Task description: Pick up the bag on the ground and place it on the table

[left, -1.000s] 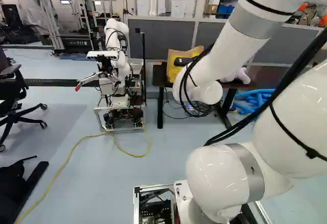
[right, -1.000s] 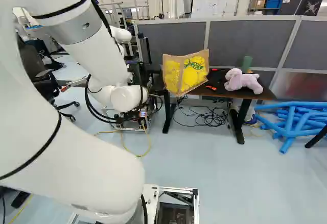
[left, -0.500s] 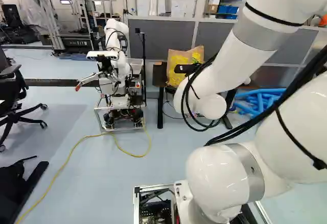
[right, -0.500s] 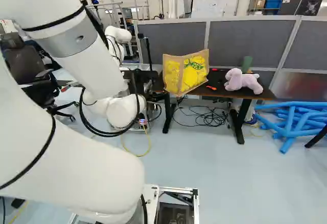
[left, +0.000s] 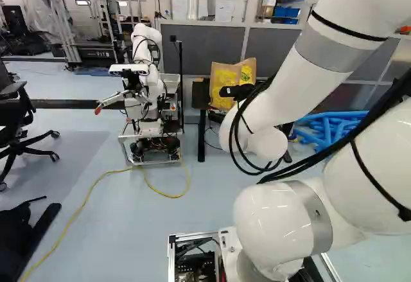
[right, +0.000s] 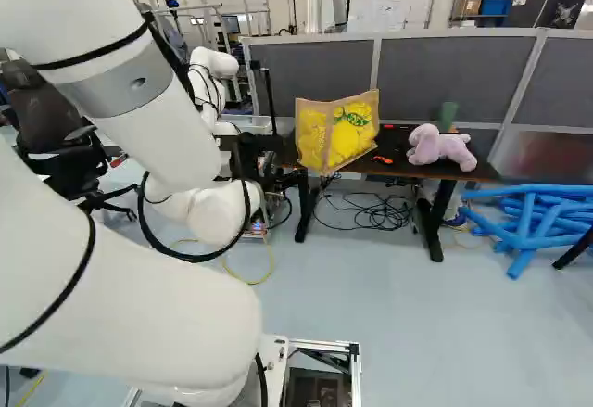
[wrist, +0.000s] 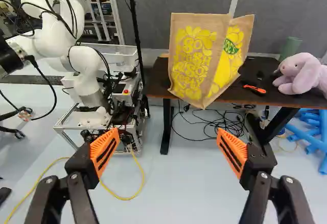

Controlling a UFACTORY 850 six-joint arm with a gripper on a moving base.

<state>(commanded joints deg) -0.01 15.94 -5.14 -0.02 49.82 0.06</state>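
- Bag (wrist: 204, 63) is sitting tilted on the counter (wrist: 157, 81), its lower corner reaching past the front edge.
- Beside it, an orange-and-black tool (wrist: 254, 89) and a pink plush toy (wrist: 301, 73) are lying.
- My jaws are standing wide open, orange pads (wrist: 104, 151) well apart, holding nothing.

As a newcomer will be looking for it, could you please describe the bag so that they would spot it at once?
Against the grey partition stands a dark table. The bag is on its end nearer another robot. Tan with bold yellow print, it towers over its neighbours, a small orange tool and a pink plush animal.
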